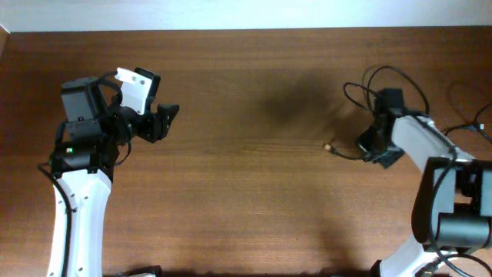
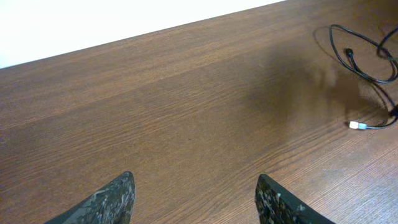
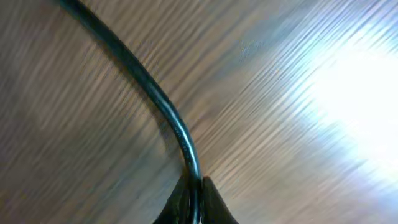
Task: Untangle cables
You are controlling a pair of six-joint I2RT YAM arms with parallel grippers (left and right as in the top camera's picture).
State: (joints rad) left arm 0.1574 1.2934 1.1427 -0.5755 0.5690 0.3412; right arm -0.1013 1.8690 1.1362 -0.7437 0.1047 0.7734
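Thin black cables [image 1: 361, 92] lie in loose loops at the table's right. One cord ends in a small metallic plug [image 1: 328, 147] pointing left. The left wrist view shows the loops [image 2: 357, 59] and the plug tip [image 2: 354, 125] far off at the right. My right gripper [image 3: 194, 186] is shut on a black cable [image 3: 143, 81] that curves away over the wood; in the overhead view it sits low at the tangle [image 1: 377, 150]. My left gripper [image 2: 194, 186] is open and empty above bare wood, far left in the overhead view [image 1: 163, 121].
The brown wooden table [image 1: 246, 192] runs to a white wall at the back edge [image 2: 93, 25]. More black wires [image 1: 469, 115] lie at the far right beyond the right arm's forearm.
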